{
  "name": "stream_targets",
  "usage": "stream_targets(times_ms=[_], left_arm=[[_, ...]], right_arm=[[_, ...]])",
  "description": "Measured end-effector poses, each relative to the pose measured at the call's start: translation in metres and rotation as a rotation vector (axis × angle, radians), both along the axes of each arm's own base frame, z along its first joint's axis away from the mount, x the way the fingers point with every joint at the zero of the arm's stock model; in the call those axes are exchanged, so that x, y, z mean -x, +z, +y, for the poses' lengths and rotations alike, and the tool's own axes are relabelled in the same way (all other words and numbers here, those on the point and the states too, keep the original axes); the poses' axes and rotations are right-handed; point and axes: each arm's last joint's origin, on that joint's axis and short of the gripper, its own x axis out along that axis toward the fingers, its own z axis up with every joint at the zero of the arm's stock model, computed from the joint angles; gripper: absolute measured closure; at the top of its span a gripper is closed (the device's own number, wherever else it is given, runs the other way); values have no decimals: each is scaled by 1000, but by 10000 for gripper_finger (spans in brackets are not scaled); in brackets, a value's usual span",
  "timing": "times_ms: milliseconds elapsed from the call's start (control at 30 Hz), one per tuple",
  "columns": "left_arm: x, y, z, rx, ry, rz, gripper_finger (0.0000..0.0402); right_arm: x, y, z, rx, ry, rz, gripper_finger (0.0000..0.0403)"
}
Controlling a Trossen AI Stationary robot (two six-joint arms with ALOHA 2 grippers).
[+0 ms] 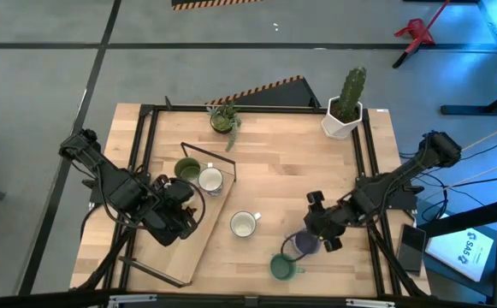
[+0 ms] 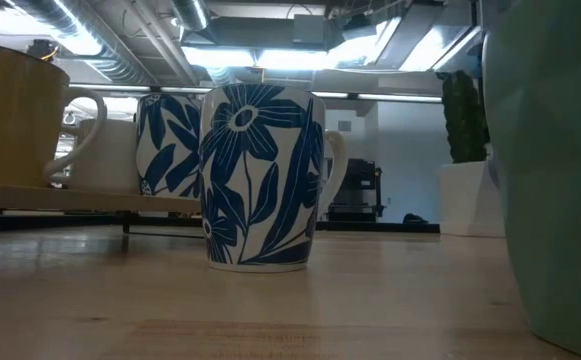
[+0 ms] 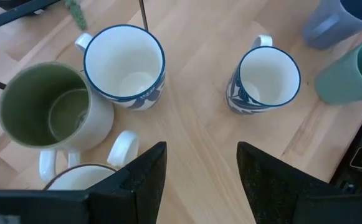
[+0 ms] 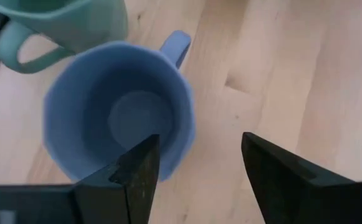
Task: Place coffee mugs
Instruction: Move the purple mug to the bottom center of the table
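right pincer (image 1: 318, 224) released, astride rim of lavender mug (image 1: 300, 245) lying at its 7 o'clock; left pincer (image 1: 182, 205) released, farther.

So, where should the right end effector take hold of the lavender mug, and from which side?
Grip the rim wall of the lavender mug from above. It stands upright with its mouth open, and the open right end effector already has one finger over the cup's inside. Probably avoid the handle and the side facing the green mug.
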Motion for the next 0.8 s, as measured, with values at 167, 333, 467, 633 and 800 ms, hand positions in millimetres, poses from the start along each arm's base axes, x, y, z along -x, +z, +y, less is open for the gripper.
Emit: stream_targets(times_ms=[167, 333, 467, 633, 800], left_arm=[[0, 0, 0, -11, 3, -8, 212], [0, 0, 0, -11, 3, -9, 212], [0, 0, 1, -23, 8, -18, 212], [-1, 1, 1, -34, 12, -27, 212], [-1, 1, 1, -35, 13, -28, 212]], right_arm=[[-8, -13, 5, -14, -2, 45, 189], [-11, -21, 7, -5, -40, 74, 216], [-12, -22, 5, 0, -57, 74, 301], [-18, -22, -5, -6, -91, 79, 390], [-26, -17, -21, 24, -105, 74, 396]])
